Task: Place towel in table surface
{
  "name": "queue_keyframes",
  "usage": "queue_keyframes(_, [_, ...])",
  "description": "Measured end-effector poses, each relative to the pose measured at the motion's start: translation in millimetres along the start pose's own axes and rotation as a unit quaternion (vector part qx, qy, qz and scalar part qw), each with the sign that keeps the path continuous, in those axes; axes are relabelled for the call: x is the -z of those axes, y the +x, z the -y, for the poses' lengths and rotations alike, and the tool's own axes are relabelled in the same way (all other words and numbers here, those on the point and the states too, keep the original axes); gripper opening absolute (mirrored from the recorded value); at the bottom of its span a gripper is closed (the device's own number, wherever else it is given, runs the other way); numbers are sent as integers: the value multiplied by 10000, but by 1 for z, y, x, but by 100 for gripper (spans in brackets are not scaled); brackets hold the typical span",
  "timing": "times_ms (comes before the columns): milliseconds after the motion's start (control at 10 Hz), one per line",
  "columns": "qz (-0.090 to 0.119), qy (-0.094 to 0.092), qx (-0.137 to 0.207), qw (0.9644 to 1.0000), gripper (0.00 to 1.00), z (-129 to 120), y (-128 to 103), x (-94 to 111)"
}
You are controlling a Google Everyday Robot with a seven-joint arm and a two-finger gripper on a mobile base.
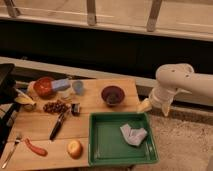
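The towel [133,134] is a crumpled pale blue-white cloth lying in the right half of a green tray [120,160] at the front right of the wooden table [95,107]. My white arm [175,82] comes in from the right. The gripper [145,105] shows as a pale yellowish tip just off the table's right edge, above the tray's far right corner and apart from the towel.
A dark red bowl [112,94] stands behind the tray. To the left are a red bowl [44,86], a blue block [61,83], a small cup [78,87], a dark heap of food [55,106], a knife [57,127], an orange fruit [74,148] and a fork [10,152].
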Motion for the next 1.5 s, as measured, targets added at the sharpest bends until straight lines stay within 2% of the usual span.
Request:
queue_keyframes(400, [-94, -170, 277, 9994, 80, -22, 7, -13])
queue_keyframes(600, [-117, -211, 488, 9985, 80, -41, 19, -21])
queue_keyframes(800, [-184, -292, 536, 9980, 80, -46, 31, -27])
queue_keyframes(1100, [-426, -484, 557, 9964, 80, -51, 45, -46])
queue_keyframes(1200, [-602, -511, 567, 9953, 80, -53, 52, -61])
queue_keyframes(1500, [-987, -343, 623, 9926, 80, -60, 59, -92])
